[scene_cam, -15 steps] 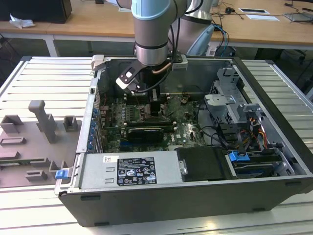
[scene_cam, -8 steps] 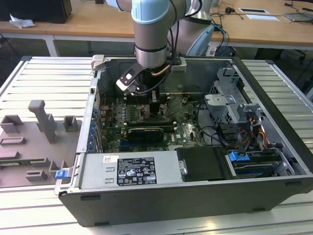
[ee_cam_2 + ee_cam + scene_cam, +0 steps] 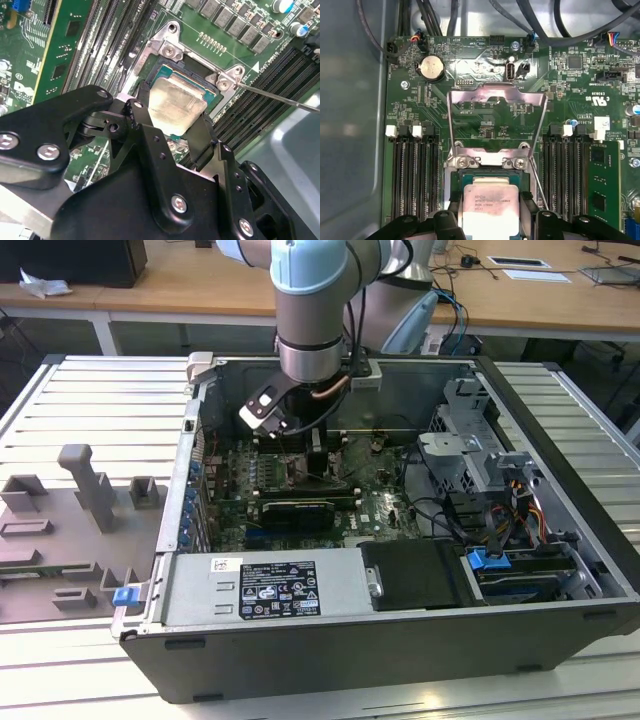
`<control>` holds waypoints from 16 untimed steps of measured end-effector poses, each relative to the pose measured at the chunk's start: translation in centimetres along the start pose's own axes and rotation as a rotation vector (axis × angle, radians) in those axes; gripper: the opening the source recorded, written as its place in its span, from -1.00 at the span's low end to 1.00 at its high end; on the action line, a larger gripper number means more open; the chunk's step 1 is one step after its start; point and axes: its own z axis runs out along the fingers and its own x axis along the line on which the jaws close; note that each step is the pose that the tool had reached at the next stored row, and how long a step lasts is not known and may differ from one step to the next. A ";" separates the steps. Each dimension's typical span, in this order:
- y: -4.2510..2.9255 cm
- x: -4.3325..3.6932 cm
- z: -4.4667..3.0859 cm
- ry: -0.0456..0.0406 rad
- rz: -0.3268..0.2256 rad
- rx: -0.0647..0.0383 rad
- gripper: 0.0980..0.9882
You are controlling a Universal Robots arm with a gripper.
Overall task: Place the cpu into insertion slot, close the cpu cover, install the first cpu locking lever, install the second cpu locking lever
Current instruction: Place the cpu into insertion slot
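Gripping the cpu (image 3: pixel 175 102) by two opposite edges, the gripper (image 3: pixel 174 114) kept its black fingers (image 3: pixel 200 137) pinched on the chip, which lay directly over the insertion slot (image 3: pixel 159 67); whether it was fully seated could not be told. The cpu cover (image 3: pixel 495 92) stood swung open from the slot's rim, its cut-out frame raised over the green circuit board (image 3: pixel 485 60) beyond the slot. A thin locking lever (image 3: pixel 280 97) ran free beside the slot, unlatched. Long memory slots (image 3: pixel 415 175) flanked the slot on both sides. In the exterior view, the arm (image 3: pixel 310 320) reached down above the slot into the open computer case (image 3: pixel 300 660).
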 end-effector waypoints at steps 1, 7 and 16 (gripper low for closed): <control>-0.01 0.00 0.07 0.0000 0.000 0.000 -0.01; -0.01 0.00 0.14 -0.0008 0.000 0.000 0.02; 0.08 0.01 -0.93 -0.0009 0.000 0.000 0.13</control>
